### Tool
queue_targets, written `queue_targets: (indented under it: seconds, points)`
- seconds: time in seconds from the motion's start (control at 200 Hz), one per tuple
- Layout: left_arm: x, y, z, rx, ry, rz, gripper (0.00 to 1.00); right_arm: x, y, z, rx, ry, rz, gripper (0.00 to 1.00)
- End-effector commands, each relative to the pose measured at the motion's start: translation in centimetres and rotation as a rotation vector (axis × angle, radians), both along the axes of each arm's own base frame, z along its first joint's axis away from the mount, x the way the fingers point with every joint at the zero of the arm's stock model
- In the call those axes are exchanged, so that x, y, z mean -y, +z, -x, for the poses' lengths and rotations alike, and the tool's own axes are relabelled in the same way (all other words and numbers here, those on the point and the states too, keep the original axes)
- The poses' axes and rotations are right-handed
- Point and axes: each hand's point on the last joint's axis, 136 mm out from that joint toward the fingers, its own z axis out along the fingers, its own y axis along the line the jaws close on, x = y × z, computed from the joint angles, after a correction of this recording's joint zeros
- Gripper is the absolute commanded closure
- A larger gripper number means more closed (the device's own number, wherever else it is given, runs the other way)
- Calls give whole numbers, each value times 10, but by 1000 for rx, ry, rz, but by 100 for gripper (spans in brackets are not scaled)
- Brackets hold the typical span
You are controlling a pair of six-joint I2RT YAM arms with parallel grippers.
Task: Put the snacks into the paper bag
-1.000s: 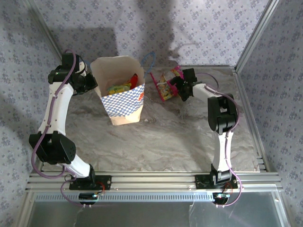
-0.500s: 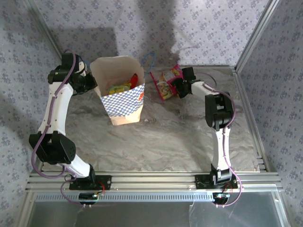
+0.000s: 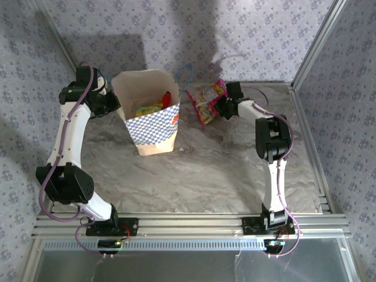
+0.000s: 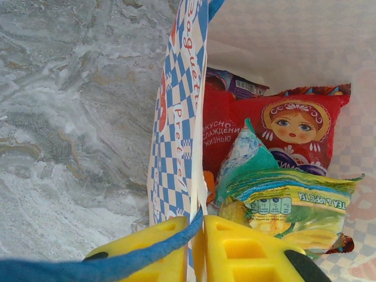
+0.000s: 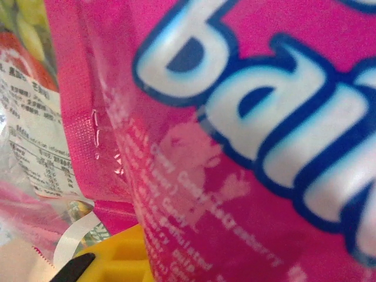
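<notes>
Your left fingers (image 4: pixel 247 252) are pinched on the rim of the paper bag (image 3: pixel 154 126), which stands tall on the surface (image 3: pixel 205 170), mouth pointing up, with a red packet (image 4: pixel 276 123), a teal packet (image 4: pixel 247 155) and a green-yellow packet (image 4: pixel 288 205) inside. Near it, the magenta packet (image 3: pixel 218 88) and an orange packet (image 3: pixel 204 111) are not in yet; your right fingers (image 5: pixel 117 258) touch the magenta packet, but you cannot tell if they grip.

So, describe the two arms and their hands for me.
Both the left arm and right arm have slim white links between bulky black joints, with a purple cable looped alongside each. The left hand has blocky yellow fingers with moulded recesses; the right hand's finger is the same yellow.
</notes>
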Motion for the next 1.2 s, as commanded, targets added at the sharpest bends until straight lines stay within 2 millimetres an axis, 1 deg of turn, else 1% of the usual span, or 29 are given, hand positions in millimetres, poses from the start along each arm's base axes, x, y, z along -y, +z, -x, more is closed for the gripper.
queue_targets:
  seconds: [0.0, 0.135, 0.265, 0.45, 0.575, 0.665, 0.7, 0.72, 0.77, 0.795, 0.825, 0.83, 0.85, 0.955, 1.0, 1.064, 1.194]
  points:
    - [1, 0, 1, 4, -8, 18, 85, 19, -28, 52, -168, 54, 103, 85]
    - [3, 1, 1, 5, -11, 32, 85, 24, -28, 76, -202, 110, 133, 89]
    - [6, 2, 0, 10, -15, 49, 85, 27, -27, 100, -227, 178, 152, 89]
    - [9, 7, 1, 22, -17, 67, 85, 31, -20, 133, -240, 259, 173, 90]
    - [12, 8, 2, 24, -23, 76, 86, 33, -16, 153, -253, 293, 177, 90]
    - [13, 8, 2, 24, -22, 79, 85, 35, -17, 172, -279, 317, 188, 90]
    - [14, 8, 3, 26, -25, 82, 85, 35, -17, 176, -282, 319, 192, 91]
    - [15, 9, 3, 26, -26, 83, 85, 37, -18, 185, -294, 352, 213, 90]
    - [16, 9, 3, 26, -28, 86, 85, 40, -18, 196, -314, 363, 235, 90]
    - [17, 9, 3, 28, -31, 87, 85, 42, -18, 201, -323, 365, 242, 90]
    - [18, 9, 3, 27, -31, 89, 85, 41, -14, 202, -317, 368, 242, 89]
    - [18, 9, 3, 27, -32, 89, 85, 43, -18, 208, -334, 370, 244, 89]
    - [19, 10, 3, 29, -35, 91, 85, 45, -22, 217, -354, 372, 244, 88]
    - [22, 10, 2, 27, -42, 94, 85, 48, -22, 234, -368, 371, 242, 85]
    - [23, 10, 2, 25, -47, 94, 85, 50, -22, 239, -369, 368, 245, 81]
    - [26, 9, 1, 22, -54, 94, 85, 53, -22, 244, -372, 363, 254, 79]
    - [29, 9, 1, 21, -64, 93, 85, 58, -19, 250, -372, 351, 275, 72]
